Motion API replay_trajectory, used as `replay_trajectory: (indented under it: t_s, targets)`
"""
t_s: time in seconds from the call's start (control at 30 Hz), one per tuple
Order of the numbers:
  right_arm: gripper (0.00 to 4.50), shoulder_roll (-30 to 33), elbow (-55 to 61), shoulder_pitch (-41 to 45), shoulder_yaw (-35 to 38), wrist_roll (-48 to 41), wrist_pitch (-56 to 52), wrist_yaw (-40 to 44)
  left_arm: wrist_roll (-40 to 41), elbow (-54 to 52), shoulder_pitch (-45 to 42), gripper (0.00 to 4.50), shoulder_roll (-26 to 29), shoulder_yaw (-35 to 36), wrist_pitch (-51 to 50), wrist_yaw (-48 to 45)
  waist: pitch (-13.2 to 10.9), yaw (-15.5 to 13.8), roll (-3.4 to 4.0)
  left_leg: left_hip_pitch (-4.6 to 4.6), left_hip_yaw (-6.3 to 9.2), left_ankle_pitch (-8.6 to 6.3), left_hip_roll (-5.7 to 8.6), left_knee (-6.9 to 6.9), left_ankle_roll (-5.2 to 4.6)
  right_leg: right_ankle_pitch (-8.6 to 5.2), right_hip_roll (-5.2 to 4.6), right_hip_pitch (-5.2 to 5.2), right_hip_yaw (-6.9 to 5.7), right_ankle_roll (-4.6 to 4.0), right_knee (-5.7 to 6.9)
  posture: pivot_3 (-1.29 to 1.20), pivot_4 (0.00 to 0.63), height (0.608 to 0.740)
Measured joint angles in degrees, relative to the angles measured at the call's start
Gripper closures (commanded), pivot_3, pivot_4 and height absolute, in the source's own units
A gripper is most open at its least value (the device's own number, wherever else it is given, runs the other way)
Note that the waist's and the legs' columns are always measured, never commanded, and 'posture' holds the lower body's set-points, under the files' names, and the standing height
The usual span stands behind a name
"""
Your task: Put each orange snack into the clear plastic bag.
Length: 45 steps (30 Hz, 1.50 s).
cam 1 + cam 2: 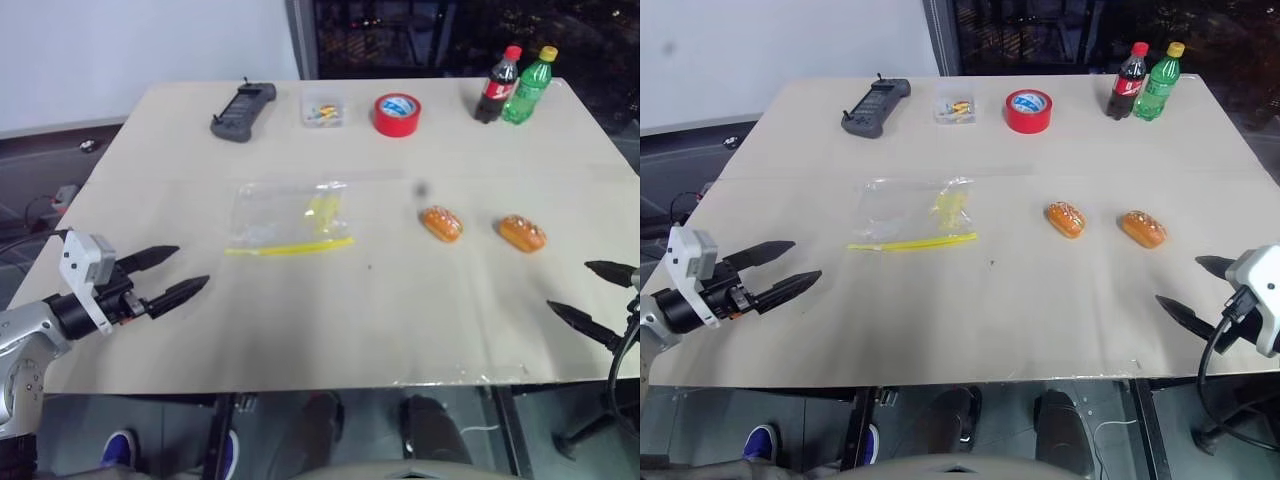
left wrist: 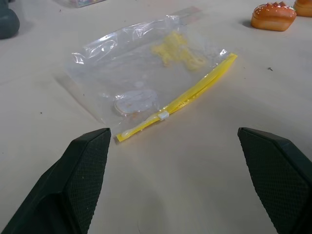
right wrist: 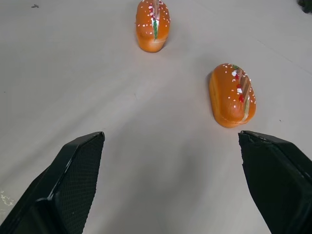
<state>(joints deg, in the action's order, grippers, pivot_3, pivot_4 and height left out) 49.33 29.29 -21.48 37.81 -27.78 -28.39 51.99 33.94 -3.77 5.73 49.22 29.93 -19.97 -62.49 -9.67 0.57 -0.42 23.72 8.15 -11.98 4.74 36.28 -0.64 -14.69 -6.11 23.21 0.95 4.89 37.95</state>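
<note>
Right gripper (image 1: pixel 1188 290) is hovering with fingers spread and empty, nearer the two orange snacks (image 1: pixel 1065 218) (image 1: pixel 1142 228), which are lying right of the clear plastic bag (image 1: pixel 912 218); the left gripper (image 1: pixel 780 270), equally spread, is facing that bag's yellow seal.

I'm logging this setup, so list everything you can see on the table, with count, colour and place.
orange snacks: two, orange-brown, right of table centre, one nearer the bag, one further right
clear plastic bag: one, transparent with yellow seal strip, left of centre, lying flat
red tape roll: one, far edge, middle
small clear box: one, colourful bits inside, left of the tape
black handheld controller: one, far left
bottles: two, cola and green, far right
table: one, beige
left pincer: open, near left edge
right pincer: open, near right edge
</note>
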Motion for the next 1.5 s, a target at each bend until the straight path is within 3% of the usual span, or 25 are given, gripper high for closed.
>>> replay_trajectory:
  t_s: [0.7, 0.73, 0.8, 0.97, 1.13, 1.33, 1.5]
  targets:
    - [0.00, -2.50, 2.19, 6.24, -7.66, -0.59, -0.09, -3.07, -0.11, -1.78, -3.24, 0.07, -1.96, -1.56, -2.18, 5.22, 0.00, -0.01, -0.01, 0.00, 0.00, 0.00, 0.00, 0.00, 0.00, 0.02, 0.01, 0.00, 0.00, 0.01, 0.00, 0.00, 0.150, 0.740]
    - [0.00, -2.27, 5.04, 10.70, -14.53, -0.15, -2.89, -5.63, 0.61, -2.46, -9.31, 0.07, -2.60, -3.24, -15.05, 16.70, -0.01, 0.02, -0.03, -0.02, 0.08, 0.01, 0.00, 0.04, -0.01, 0.03, 0.09, 0.01, -0.05, 0.06, 0.08, 0.00, 0.150, 0.740]
    - [0.00, -2.14, 7.06, 12.97, -18.07, -1.15, -4.31, -5.62, 2.43, -1.50, -12.42, 0.07, -1.95, -3.97, -22.37, 19.16, -0.01, 0.11, -0.05, -0.03, 0.07, 0.01, 0.00, 0.04, -0.01, 0.03, 0.12, 0.01, -0.06, 0.08, 0.10, 0.00, 0.150, 0.740]
    - [0.00, -2.96, 9.23, 23.69, -28.13, -2.59, -6.48, -6.26, 1.35, 15.45, -29.11, 0.07, 0.44, -10.40, -32.90, 20.40, -0.01, 0.20, -0.13, -0.01, 0.11, 0.02, 0.06, 0.08, 0.01, 0.08, 0.18, 0.01, -0.13, 0.12, 0.11, 0.00, 0.150, 0.740]
    - [0.00, -5.11, 10.31, 28.08, -34.14, -3.11, -7.49, -7.16, -3.86, 35.48, -42.91, 0.07, 0.72, -19.56, -32.97, 13.19, 0.00, 0.14, -0.30, 0.09, 0.13, 0.03, 0.21, 0.08, 0.02, 0.10, 0.14, 0.02, -0.16, 0.12, 0.09, 0.00, 0.150, 0.740]
    - [0.00, -6.93, 13.18, 29.29, -35.39, -5.11, -7.65, -8.12, -14.62, 60.72, -58.25, 0.07, -0.51, -30.57, -22.66, -5.10, -0.07, 0.35, -0.52, 0.10, 0.11, 0.08, 0.21, 0.07, 0.10, 0.10, 0.14, 0.04, -0.10, 0.14, 0.06, 0.00, 0.150, 0.740]
    - [0.00, -7.69, 14.53, 29.64, -35.57, -5.41, -7.62, -9.83, -20.50, 70.86, -63.02, 0.07, -2.85, -32.70, -14.43, -11.68, -0.05, 0.43, -0.52, 0.05, 0.11, 0.02, 0.21, 0.07, 0.00, 0.10, 0.12, 0.03, -0.09, 0.15, 0.10, 0.00, 0.150, 0.740]
